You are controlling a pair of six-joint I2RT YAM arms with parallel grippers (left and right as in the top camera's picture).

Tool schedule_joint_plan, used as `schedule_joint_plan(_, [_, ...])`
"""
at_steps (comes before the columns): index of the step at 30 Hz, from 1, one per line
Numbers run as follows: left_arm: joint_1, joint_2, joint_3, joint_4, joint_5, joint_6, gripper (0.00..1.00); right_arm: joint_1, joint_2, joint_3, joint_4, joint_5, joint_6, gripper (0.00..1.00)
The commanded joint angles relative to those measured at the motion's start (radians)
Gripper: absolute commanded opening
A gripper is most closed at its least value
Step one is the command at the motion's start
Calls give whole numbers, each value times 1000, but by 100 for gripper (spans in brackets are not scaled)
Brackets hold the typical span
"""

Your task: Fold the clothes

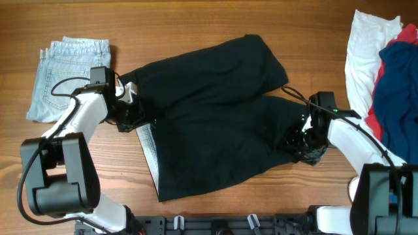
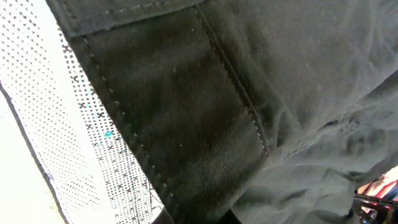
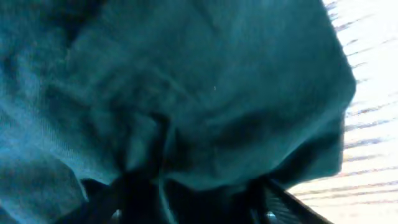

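Overhead shot: the black trousers (image 1: 215, 111) lie spread out mid-desk (image 1: 196, 19). They're matte and creased, and the pale dotted waistband lining (image 1: 147, 151) is flipped out at one edge. On that edge the left gripper (image 1: 130, 116) is clenched on the waistband. At the leg hem the right gripper (image 1: 305, 145) has cloth bunched between its fingers, can't tell if it's clamped. Folded light denim (image 1: 68, 78) sits at one end, and a rumpled white, red and navy pile (image 1: 385, 85) at the other.

A dark garment (image 3: 186, 81) fills nearly the whole view, blurred and tinted bluish-green, its folds gathering into a bunch low in the middle. The claw (image 3: 186, 196) shows only as dark fingers (image 3: 102, 200) along the bottom edge, either side of that bunch; whether they pinch it cannot be told. At the right edge lies a bright, washed-out strip of tabletop (image 3: 373, 143).
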Motion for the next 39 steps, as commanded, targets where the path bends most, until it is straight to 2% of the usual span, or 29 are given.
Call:
schedule_joint_plan(1, [-3,-11,-8,3,-17,12,5,-2,7,0,31,-14,23,17])
schedule_joint_plan(2, [-3,-11,-8,3,-18,12,5,-6,5,25,15,16,26,12])
schedule_joint_plan(7, [-3,-11,-8,3,-19,13,5,-35,-11,319,-198,284,23,14])
schedule_joint_plan(10, [-3,-11,-8,2,-40,13,5,-33,-11,522,-320,417,-63,27])
schedule_joint_plan(12, [-3,-11,-8,2,-48,13,5,-32,-11,583,-380,410,-117,42])
schedule_joint_plan(13, [-3,-11,-8,2,-51,12,5,-32,-11,591,-408,406,-127,56])
schedule_joint_plan(14, [-3,-11,-8,2,-51,12,5,-33,-11,590,-436,405,-131,62])
schedule_joint_plan(17, [-3,-11,-8,3,-55,13,5,-33,-5,560,-495,396,-135,67])
schedule_joint_plan(22, [-3,-11,-8,4,-55,13,6,-33,-5,437,-482,219,-133,67])
schedule_joint_plan(26, [-3,-11,-8,4,-55,13,6,-33,-5,271,-378,148,-88,66])
schedule_joint_plan(30, [-3,-11,-8,6,-55,13,6,-33,-5,161,-261,134,6,61])
schedule_joint_plan(33, [-3,-11,-8,6,-55,13,6,-33,-5,131,-226,202,69,56])
schedule_joint_plan(35, [-3,-11,-8,8,-55,13,7,-33,-6,131,-198,257,36,54])
schedule_joint_plan(39, [-3,-11,-8,20,-55,12,7,-33,-5,131,-86,292,-144,54])
